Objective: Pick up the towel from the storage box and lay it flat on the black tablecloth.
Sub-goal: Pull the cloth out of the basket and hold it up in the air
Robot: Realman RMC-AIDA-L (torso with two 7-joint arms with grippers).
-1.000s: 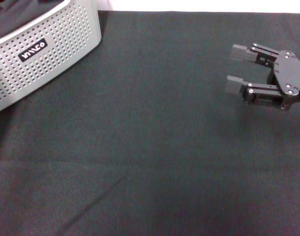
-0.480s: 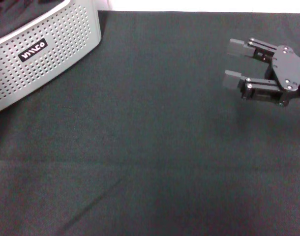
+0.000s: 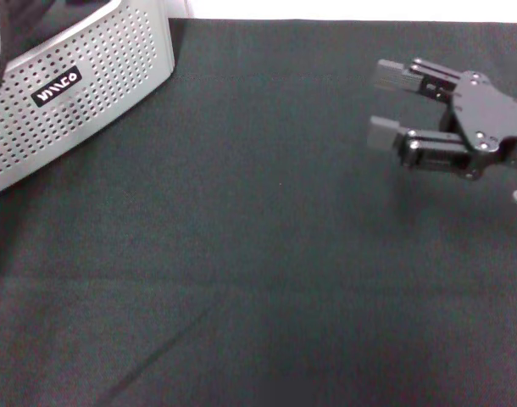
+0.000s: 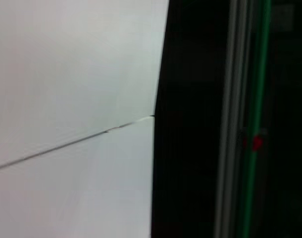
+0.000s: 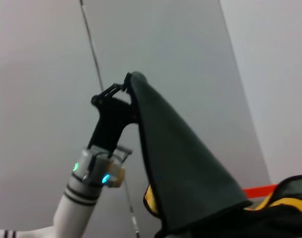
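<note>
Your right gripper hovers over the far right part of the black tablecloth, its fingers spread wide with nothing between them, pointing toward the robot's left. The arm behind it runs off the head view's edge, so you see only the gripper body.

The storage box sits at the far left corner of the cloth, cut off by the frame on two sides; you can read only its perforated wall and the black label, not its inside. From the head view you cannot tell what the dark shapes above its rim are.

The towel shows up mainly in the right wrist view. There it hangs in the air, grey side out, black trim along the edge, with a bit of yellow-orange peeking out low down. Its top corner is pinched by the left gripper, whose fingers are closed on the fabric; a white forearm with lit indicator rings leads down from it. The towel's lower end dips out of the frame, so you cannot see whether it has cleared the box.

The left wrist view gives you just a pale wall and a dark vertical frame.
</note>
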